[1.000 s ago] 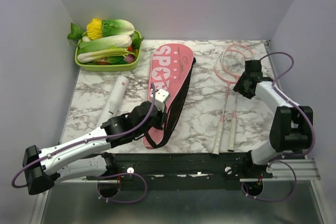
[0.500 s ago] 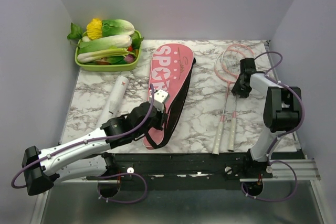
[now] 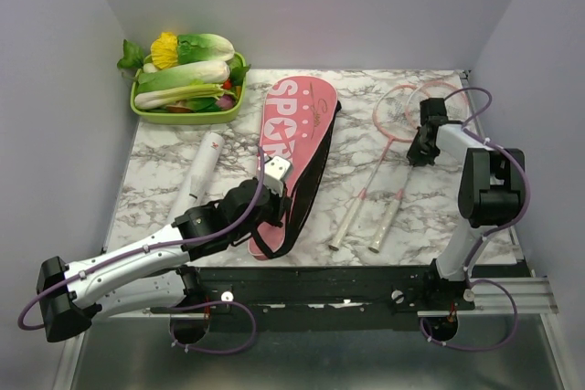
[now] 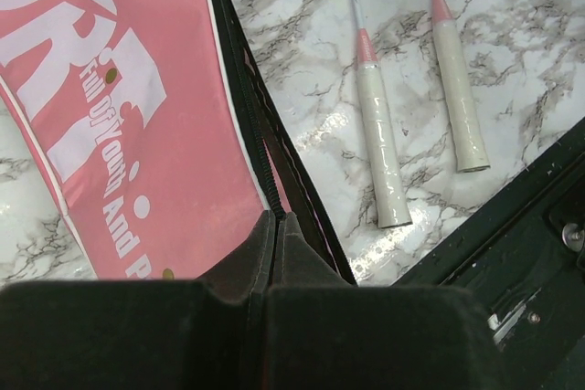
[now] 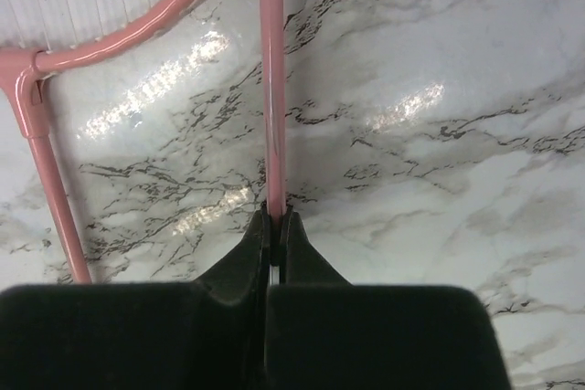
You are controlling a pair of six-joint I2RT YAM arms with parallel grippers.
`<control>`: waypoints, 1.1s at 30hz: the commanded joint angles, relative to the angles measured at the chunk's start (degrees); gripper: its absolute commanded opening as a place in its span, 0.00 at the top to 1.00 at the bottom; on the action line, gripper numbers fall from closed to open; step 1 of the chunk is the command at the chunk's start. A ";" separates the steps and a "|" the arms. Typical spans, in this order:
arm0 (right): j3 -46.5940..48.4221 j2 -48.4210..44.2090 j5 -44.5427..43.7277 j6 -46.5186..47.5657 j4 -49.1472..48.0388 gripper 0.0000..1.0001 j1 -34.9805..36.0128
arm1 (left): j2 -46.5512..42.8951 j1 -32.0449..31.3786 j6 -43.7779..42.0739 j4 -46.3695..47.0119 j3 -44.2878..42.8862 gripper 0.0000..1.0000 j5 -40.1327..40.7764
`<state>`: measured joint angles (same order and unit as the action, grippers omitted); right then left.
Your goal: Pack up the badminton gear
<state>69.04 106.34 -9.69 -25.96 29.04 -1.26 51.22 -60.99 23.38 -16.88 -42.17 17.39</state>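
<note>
The long pink cover (image 3: 294,130) with white lettering lies mid-table, its black zipped edge to the right. My left gripper (image 3: 271,196) is shut on the near end of that edge; in the left wrist view the zipper runs into the closed left gripper (image 4: 276,217) beside the pink cover (image 4: 119,116). Two thin pink-white rackets (image 3: 395,148) lie slanted at the right, handles (image 4: 382,152) toward the near edge. My right gripper (image 3: 420,154) is shut on one racket's pink shaft (image 5: 271,89), pinched between the tips of the right gripper (image 5: 275,216). The other racket's shaft (image 5: 47,166) lies just left of it. A white tube (image 3: 199,171) rests left of the cover.
A green tray (image 3: 146,114) of leafy vegetables stands at the back left corner. Grey walls close the table on the left, back and right. The black rail (image 3: 366,285) runs along the near edge, close to the racket handles.
My right gripper closed onto the racket shaft. Both rackets swung, their handles sliding left and their heads shifting slightly right. The left arm barely moved.
</note>
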 commanded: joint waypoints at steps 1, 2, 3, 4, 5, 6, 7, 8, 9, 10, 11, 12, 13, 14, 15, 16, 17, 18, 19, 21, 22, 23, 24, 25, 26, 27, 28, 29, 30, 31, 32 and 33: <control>-1.79 -4.91 2.22 0.11 0.41 0.99 -0.41 | -0.86 0.00 -1.14 1.42 -0.45 1.00 2.12; -1.97 -7.09 2.40 0.38 0.84 0.99 -0.41 | -0.86 0.00 -1.14 1.42 -0.63 1.00 2.21; -2.15 -8.33 2.57 0.55 1.19 0.99 -0.33 | -0.69 0.00 -1.14 1.42 -0.72 1.00 2.39; -2.67 -9.39 2.84 1.34 1.55 0.99 -0.24 | -0.51 0.00 -1.23 1.33 -0.89 1.00 2.56; -3.03 -12.01 3.53 1.69 2.33 0.99 -0.06 | -0.25 0.00 -1.49 1.24 -1.07 1.00 2.91; -3.38 -13.17 3.80 1.96 2.86 0.99 0.72 | -0.07 0.00 -1.67 1.15 -1.24 1.00 3.26; -3.64 -14.22 4.15 2.13 3.48 0.99 1.16 | 0.54 0.08 -1.75 0.98 -1.59 1.00 3.96; -3.99 -15.45 4.68 2.31 5.05 0.99 1.17 | 0.89 0.08 -1.93 0.72 -1.86 1.00 4.23; -4.34 -17.90 4.77 2.40 5.85 0.99 3.78 | 1.25 0.08 -2.02 0.71 -2.12 1.00 4.41; -4.78 -19.49 4.86 2.75 6.38 0.99 4.94 | 1.77 0.17 -2.11 0.63 -2.65 1.00 4.67; -5.48 -20.90 4.51 2.93 7.34 0.99 6.25 | 2.04 0.17 -2.19 0.80 -2.83 1.00 5.02; -6.62 -24.05 4.33 3.19 7.70 0.99 9.05 | 2.39 0.17 -2.37 0.89 -3.00 1.00 5.11; -7.24 -25.38 3.98 3.10 8.31 0.99 10.56 | 2.91 0.26 -2.28 1.06 -3.35 1.00 5.11; -7.94 -26.88 3.55 2.84 9.19 0.99 11.97 | 3.18 0.26 -2.28 1.06 -3.62 1.00 5.11; -9.60 -28.46 3.63 2.67 9.54 0.99 14.50 | 3.44 0.35 -2.02 1.15 -3.79 1.00 5.29; -10.49 -31.08 4.06 2.14 9.98 0.99 15.57 | 3.88 0.35 -1.93 1.07 -4.05 1.00 5.64; -11.37 -32.59 5.29 1.70 10.68 0.99 16.19 | 3.89 0.35 -1.84 1.24 -4.23 1.00 5.73; -12.60 -34.00 5.91 1.35 10.86 0.99 17.16 | 4.06 0.43 -1.76 1.33 -4.32 1.00 6.34; -14.78 -36.62 6.70 1.00 10.95 0.99 17.51 | 4.24 0.52 -1.67 1.33 -4.58 1.00 6.78; -17.17 -39.10 7.84 0.56 11.30 0.99 19.35 | 4.24 0.61 -1.67 1.41 -4.67 1.00 7.39; -18.83 -40.15 8.02 0.12 11.65 0.99 20.06 | 4.41 0.61 -1.67 1.42 -4.93 1.00 8.18; -19.37 -41.29 8.11 0.12 12.87 0.99 20.67 | 4.50 0.70 -1.58 1.59 -5.02 1.00 8.45; -19.90 -41.91 8.11 -0.06 13.58 0.99 21.90 | 4.59 0.79 -1.49 1.77 -5.11 1.00 8.80; -20.51 -42.36 8.11 -0.06 14.11 0.99 22.61 | 4.94 0.87 -1.40 1.85 -5.29 1.00 9.15; -21.04 -42.88 8.72 0.11 15.42 0.99 23.22 | 5.11 0.87 -1.14 2.20 -5.55 1.00 9.42; -21.13 -42.97 8.90 0.03 16.22 0.99 24.88 | 5.38 0.87 -1.14 2.38 -5.73 1.00 9.51; -21.13 -43.15 8.82 -0.32 16.92 0.99 25.86 | 5.81 0.87 -0.97 2.56 -5.81 1.00 9.68; -21.22 -43.33 8.47 -0.50 18.06 0.99 26.74 | 6.08 0.87 -0.62 2.91 -6.16 1.00 9.94; -21.22 -43.59 8.38 -0.67 18.59 0.99 28.49 | 6.26 0.96 -0.44 2.91 -6.34 1.00 10.12; -21.22 -43.94 8.38 -1.20 19.03 0.99 29.20 | 6.69 0.88 -0.18 3.00 -6.43 1.00 10.21; -21.31 -44.20 8.20 -1.20 19.91 0.99 29.90 | 6.79 0.96 0.00 3.26 -6.52 1.00 10.47; -21.48 -44.47 8.20 -1.29 20.18 0.99 30.95 | 6.79 0.96 0.52 3.35 -6.43 1.00 10.65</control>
<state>48.23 64.05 -2.52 -26.09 45.43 26.68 57.52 -60.38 22.37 -16.38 -46.54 25.04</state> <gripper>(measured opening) 0.024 0.010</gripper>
